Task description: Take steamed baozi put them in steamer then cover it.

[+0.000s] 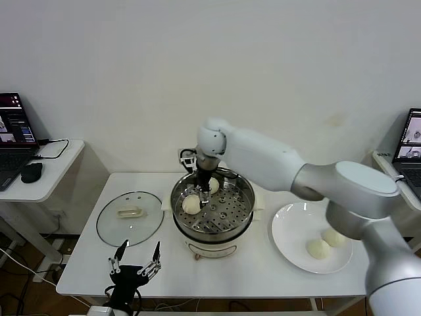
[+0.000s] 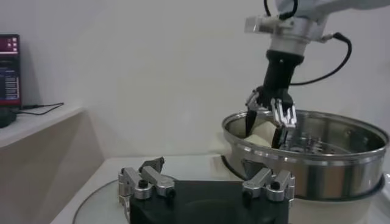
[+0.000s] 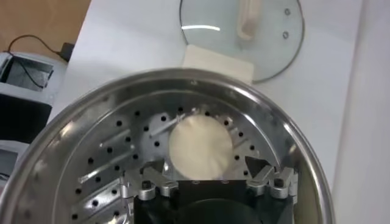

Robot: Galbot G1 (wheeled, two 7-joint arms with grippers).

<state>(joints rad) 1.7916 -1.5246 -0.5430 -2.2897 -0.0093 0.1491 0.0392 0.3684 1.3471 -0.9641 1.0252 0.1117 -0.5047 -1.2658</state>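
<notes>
The steamer (image 1: 227,220) stands mid-table with its perforated tray showing. My right gripper (image 1: 200,196) reaches down into it, open, its fingers standing either side of a baozi (image 3: 200,145) that rests on the tray (image 3: 109,158) without touching it. In the head view this baozi (image 1: 191,205) lies at the steamer's left, and a second baozi (image 1: 214,185) lies behind the gripper. Two more baozi (image 1: 318,248) (image 1: 334,237) sit on the white plate (image 1: 289,230). The glass cover (image 1: 130,217) lies flat to the left of the steamer. My left gripper (image 1: 135,264) waits open near the front edge.
A side table (image 1: 39,178) with a laptop and a mouse stands at the far left. Another laptop (image 1: 411,148) is at the far right. A black cable (image 1: 186,158) hangs from my right arm above the steamer. The wall is close behind the table.
</notes>
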